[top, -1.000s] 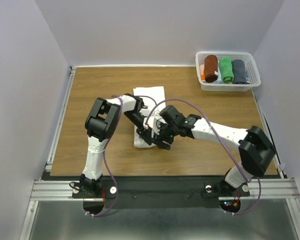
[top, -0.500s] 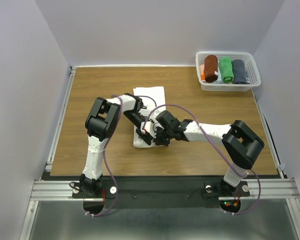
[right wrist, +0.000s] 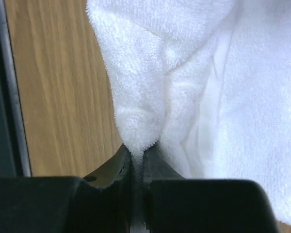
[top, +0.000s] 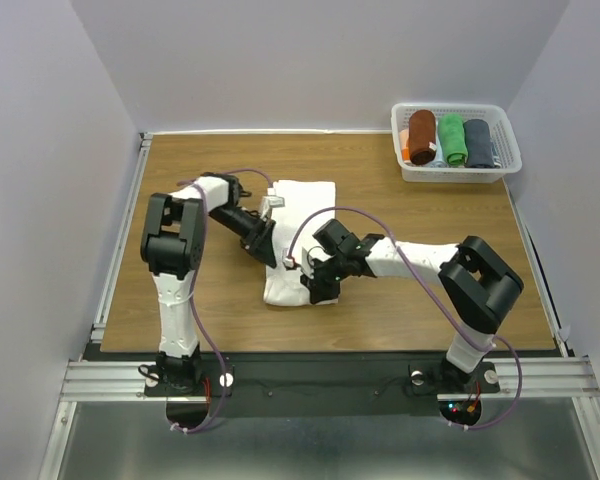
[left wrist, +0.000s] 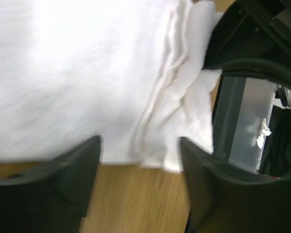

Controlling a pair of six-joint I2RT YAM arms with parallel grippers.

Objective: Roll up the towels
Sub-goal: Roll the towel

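Note:
The white towel [top: 305,205] lies lengthwise in the middle of the table, bunched at its near end. My left gripper [top: 267,238] sits at its left edge, open; in the left wrist view the gripper [left wrist: 139,150] straddles the towel's layered edge [left wrist: 155,121] without holding it. My right gripper [top: 309,283] is at the near right corner, shut on a pinched fold of the towel [right wrist: 138,121]. The dark blue-grey towel [top: 479,143] lies rolled in the basket [top: 457,176].
The white basket at the far right also holds a rust-brown roll [top: 421,136] and a green roll [top: 452,139]. Bare wooden table [top: 190,300] lies left of the towel. Pale grey walls close in on both sides.
The left gripper let go of the towel, opened and pulled back to its left edge as the arm swung left. The right gripper closed on the near fold.

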